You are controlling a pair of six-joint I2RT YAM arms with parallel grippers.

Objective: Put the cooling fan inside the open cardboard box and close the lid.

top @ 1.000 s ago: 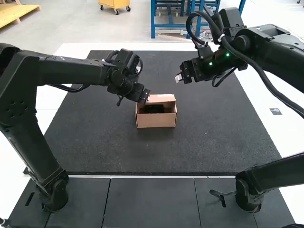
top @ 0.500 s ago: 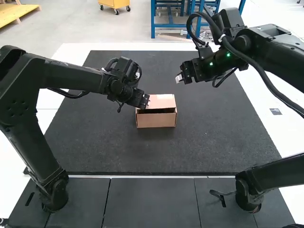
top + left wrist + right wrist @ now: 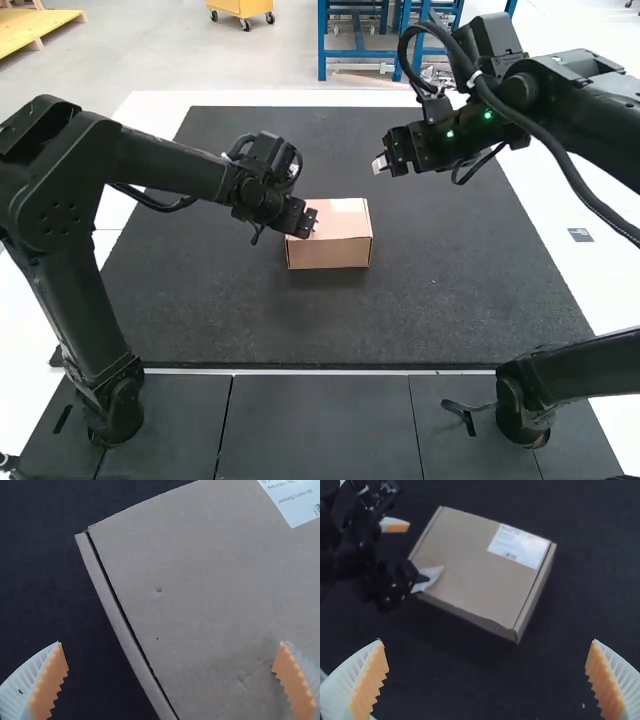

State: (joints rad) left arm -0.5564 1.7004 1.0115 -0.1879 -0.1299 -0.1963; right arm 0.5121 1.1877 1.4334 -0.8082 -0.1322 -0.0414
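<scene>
The left gripper (image 3: 304,221), opened wide, is hanging over one end of the cardboard box (image 3: 330,246), so the flat-lying lid (image 3: 337,211) is right under it, while the right gripper (image 3: 382,163), wide open too, is hanging farther off above.

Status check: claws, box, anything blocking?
Left claw open, one finger on the lid. Right claw open, hovering apart. Cardboard box shut flat on the black mat.

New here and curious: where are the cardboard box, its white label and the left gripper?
cardboard box (image 3: 330,252), high view, front wall.
white label (image 3: 519,546), right wrist view, its middle.
left gripper (image 3: 305,220), high view, between fingertips.
</scene>
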